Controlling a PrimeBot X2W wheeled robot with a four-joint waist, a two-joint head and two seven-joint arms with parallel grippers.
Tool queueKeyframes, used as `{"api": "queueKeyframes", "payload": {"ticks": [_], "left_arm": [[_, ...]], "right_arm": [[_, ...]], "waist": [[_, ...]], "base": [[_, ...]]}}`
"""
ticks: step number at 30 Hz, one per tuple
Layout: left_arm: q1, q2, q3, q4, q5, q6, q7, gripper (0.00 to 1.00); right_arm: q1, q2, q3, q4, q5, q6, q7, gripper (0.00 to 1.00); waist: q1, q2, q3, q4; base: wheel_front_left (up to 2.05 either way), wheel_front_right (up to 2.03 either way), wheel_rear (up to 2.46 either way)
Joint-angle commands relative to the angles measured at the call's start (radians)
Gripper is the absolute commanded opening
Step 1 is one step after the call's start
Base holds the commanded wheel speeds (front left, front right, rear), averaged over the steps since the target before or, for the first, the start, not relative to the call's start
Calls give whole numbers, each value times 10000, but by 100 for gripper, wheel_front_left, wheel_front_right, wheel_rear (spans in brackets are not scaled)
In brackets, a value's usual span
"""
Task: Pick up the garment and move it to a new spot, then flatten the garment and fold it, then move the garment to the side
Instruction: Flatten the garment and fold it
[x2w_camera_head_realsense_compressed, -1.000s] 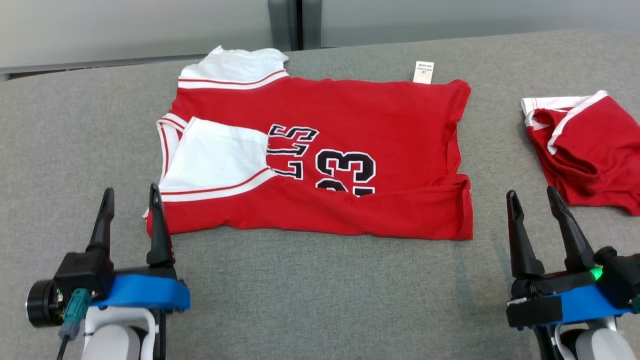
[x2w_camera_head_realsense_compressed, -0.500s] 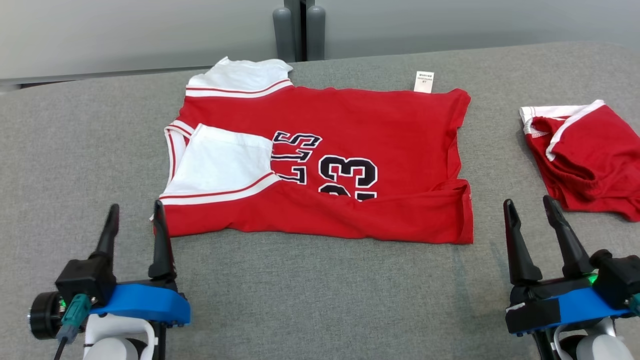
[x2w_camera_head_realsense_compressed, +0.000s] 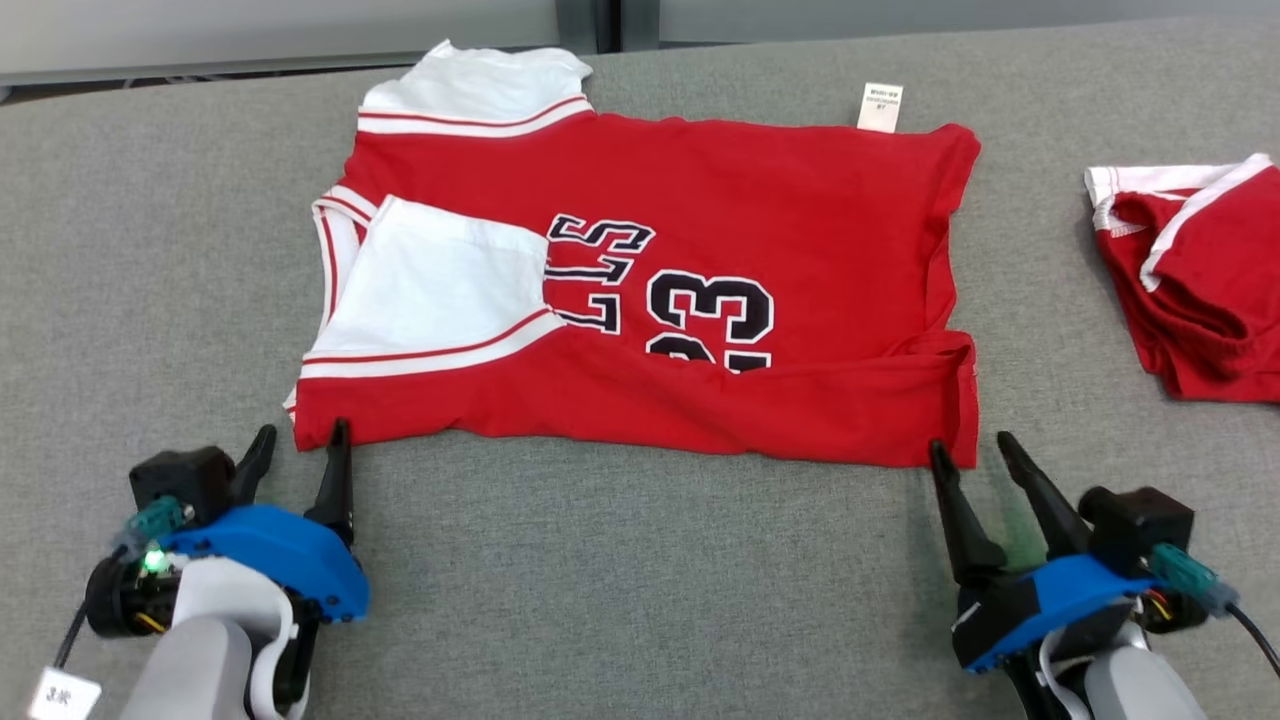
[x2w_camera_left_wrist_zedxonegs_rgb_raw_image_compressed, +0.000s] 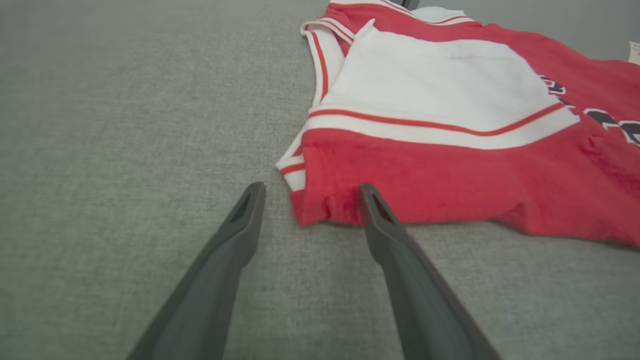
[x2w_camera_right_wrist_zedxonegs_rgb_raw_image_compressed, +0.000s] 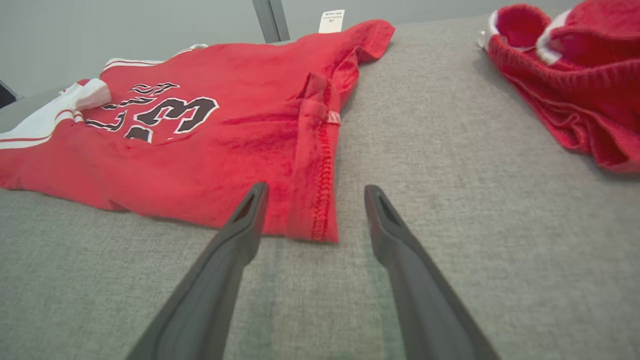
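While red jersey (x2w_camera_head_realsense_compressed: 700, 200) lies flat, apparently once-folded, further folding and side placement remain; left gripper (x2w_camera_head_realsense_compressed: 305, 430), right gripper (x2w_camera_head_realsense_compressed: 969, 441): spread, empty, at its near corners.

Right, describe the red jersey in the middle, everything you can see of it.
The red jersey is soft knit fabric with white, red-striped trim, black white-edged lettering and a "23". It lies flat on the grey cloth surface, its near edge folded over the print, a white panel folded onto it at the left, a white label poking out at the far edge. Its near corners sit between the open fingers of the left gripper and right gripper; contact is unclear.
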Motion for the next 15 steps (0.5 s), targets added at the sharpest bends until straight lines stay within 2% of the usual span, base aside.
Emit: {"api": "queueKeyframes", "payload": {"ticks": [1,7,9,10,11,12,13,15], "left_arm": [[-399,127,-6,252,-53,-136,53,100],[-1209,133,-353,1534,-542,-659,899,100],[-1385,97,-498,1859,-849,-804,1279,100],[-1459,68,-576,1964,-1034,-853,1428,78],[-1459,68,-576,1964,-1034,-853,1428,78],[-1503,39,-651,2008,-1186,-910,1517,16],[-1554,59,-746,2037,-1287,-933,1597,0],[-1563,71,-884,1929,-1576,-963,1551,0]], "right_arm": [[-309,-92,119,248,101,1,66,100],[-1007,-203,460,1114,444,1,439,100],[-1141,-191,547,1329,576,1,603,47],[-1178,-208,592,1420,626,1,668,29],[-1178,-208,592,1420,626,1,668,29],[-1198,-203,615,1477,692,1,688,0],[-1210,-198,647,1507,716,1,698,0],[-1214,-215,676,1519,762,1,688,0]], "waist": [[-1,0,118,29],[-1,0,336,55],[-1,0,386,47],[-1,0,404,39],[-1,0,404,39],[-1,0,419,31],[-1,0,427,24],[-1,0,419,8]], "base": [[0,0,0],[0,0,0],[0,0,0],[0,0,0],[0,0,0],[0,0,0],[0,0,0],[0,0,0]]}}
